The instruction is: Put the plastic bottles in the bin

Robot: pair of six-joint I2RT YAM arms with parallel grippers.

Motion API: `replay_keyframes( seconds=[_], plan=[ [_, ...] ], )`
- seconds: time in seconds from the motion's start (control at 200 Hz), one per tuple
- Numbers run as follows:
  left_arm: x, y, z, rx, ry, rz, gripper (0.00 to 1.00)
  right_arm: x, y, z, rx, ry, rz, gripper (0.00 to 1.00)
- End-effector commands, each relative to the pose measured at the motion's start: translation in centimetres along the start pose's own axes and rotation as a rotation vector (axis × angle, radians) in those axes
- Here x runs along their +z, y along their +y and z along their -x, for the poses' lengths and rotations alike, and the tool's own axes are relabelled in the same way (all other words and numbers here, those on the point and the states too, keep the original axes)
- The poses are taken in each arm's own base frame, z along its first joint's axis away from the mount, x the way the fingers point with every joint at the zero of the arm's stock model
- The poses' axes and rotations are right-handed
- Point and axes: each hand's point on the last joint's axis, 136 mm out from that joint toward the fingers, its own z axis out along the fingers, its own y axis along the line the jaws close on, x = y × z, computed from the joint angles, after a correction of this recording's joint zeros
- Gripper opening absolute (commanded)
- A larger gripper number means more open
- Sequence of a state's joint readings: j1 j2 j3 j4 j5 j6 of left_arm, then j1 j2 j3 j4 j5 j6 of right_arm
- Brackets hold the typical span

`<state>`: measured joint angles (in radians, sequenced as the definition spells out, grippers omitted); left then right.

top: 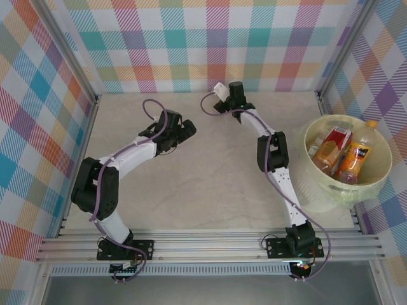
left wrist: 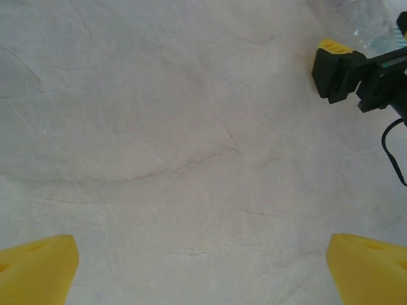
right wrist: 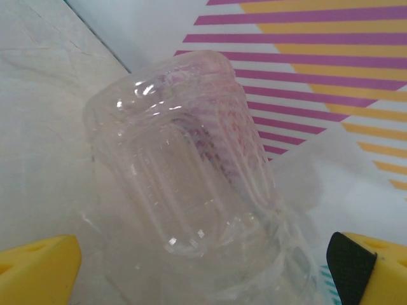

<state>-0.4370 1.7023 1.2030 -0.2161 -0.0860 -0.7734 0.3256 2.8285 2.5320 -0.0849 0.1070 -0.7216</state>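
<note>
The pale yellow bin (top: 379,149) sits far right, holding a red-labelled bottle (top: 334,143) and an orange-capped bottle (top: 356,155), both lying tilted. A clear ribbed bottle (right wrist: 184,165) is by the far wall.

Inside the bin (top: 315,190), the bottles (top: 343,155) lie piled across one another, so parts of each are hidden, their number cannot be told, and the label print is too small to read. Well left of the bin, by the far edge of the bench (top: 210,184), a clear bottle (right wrist: 184,165) sits tilted between the right pincer's (right wrist: 203,254) fingers (right wrist: 38,270). Its near end runs off the bottom edge into a blur, its cap is out of sight, and both fingers are clipped at the corners. Whether it rests on the bench cannot be told. Farther left of the bin, the left pincer's (left wrist: 203,267) fingers are clipped likewise; from that wrist view the right pincer is cut by the right edge.
</note>
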Motion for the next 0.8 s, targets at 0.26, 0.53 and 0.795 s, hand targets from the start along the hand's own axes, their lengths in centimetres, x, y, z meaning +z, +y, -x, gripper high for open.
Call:
replay_keyframes(
  seconds=[0.26,0.53,0.795],
  plan=[
    [1.9,0.8,0.0,0.009,0.044,0.049,1.0,2.6,0.5,-1.3,-0.028,-0.07,-0.017,0.89],
    [1.9,0.4,0.0,0.021,0.05,0.037,1.0,0.9,-1.4,0.2,-0.017,-0.03,-0.071,0.56],
    [0.4,-0.2,-0.6,0.033,0.051,-0.015,1.0,-4.9,-0.4,7.1,-0.035,-0.132,-0.042,0.45]
  ],
)
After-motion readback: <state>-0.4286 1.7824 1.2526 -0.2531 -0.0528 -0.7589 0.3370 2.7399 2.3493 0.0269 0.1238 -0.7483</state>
